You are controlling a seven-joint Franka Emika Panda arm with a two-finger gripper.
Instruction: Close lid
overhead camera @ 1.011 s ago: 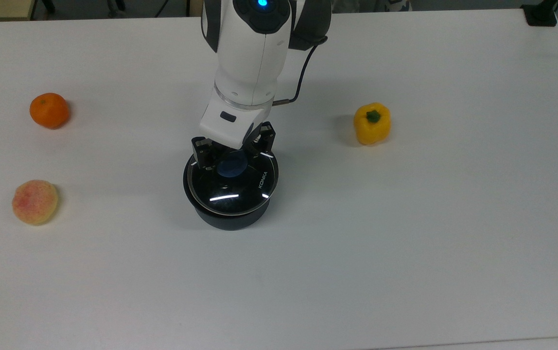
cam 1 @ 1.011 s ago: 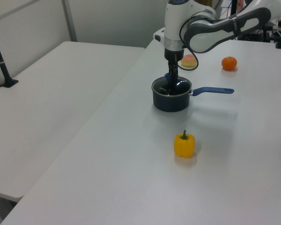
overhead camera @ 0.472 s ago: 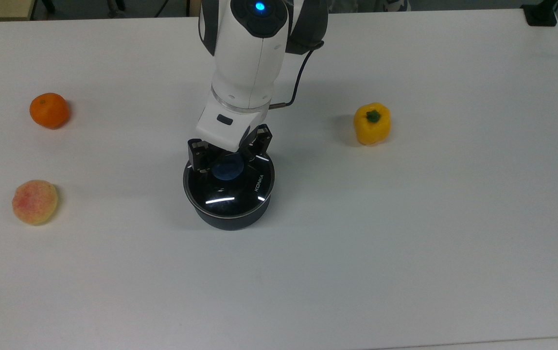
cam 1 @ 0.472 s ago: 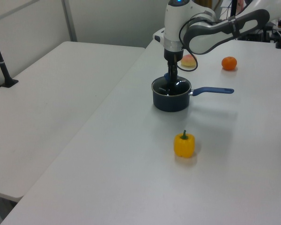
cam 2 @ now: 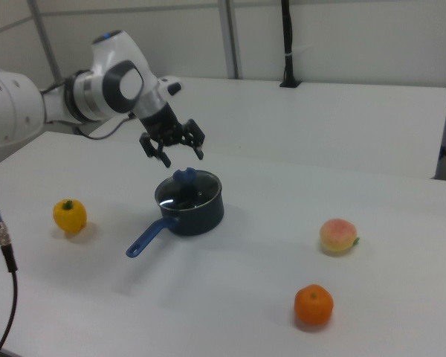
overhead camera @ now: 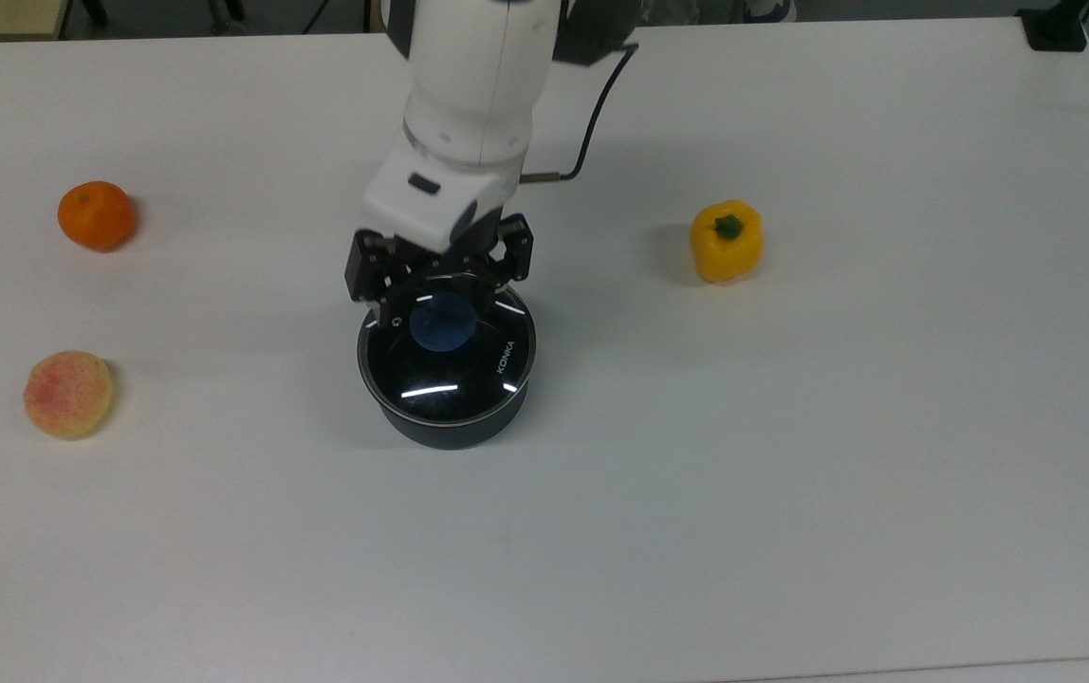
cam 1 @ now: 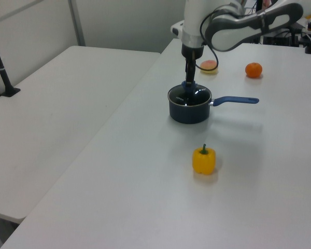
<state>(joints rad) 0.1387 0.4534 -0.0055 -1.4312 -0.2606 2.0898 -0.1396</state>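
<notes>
The glass lid (overhead camera: 454, 365) with its metal rim and "KONKA" lettering sits flat on the mouth of the dark blue saucepan (overhead camera: 450, 422). Its blue knob (overhead camera: 443, 323) stands free in the middle. My gripper (overhead camera: 440, 285) hangs open just above the knob, one finger to each side, holding nothing. In the right view the gripper (cam 2: 172, 151) is clearly lifted off the lid (cam 2: 187, 192), with a gap above the knob (cam 2: 183, 176). In the left view the gripper (cam 1: 189, 72) is straight over the saucepan (cam 1: 189, 109).
The saucepan's blue handle (cam 1: 237, 100) sticks out to the left view's right. An orange (overhead camera: 96, 215) and a peach (overhead camera: 68, 394) lie at the top view's left, and a yellow bell pepper (overhead camera: 726, 241) at its right. All rest on the white table (overhead camera: 791, 474).
The gripper let go of the blue knob, spread its fingers and rose above it. The lid has settled level on the saucepan.
</notes>
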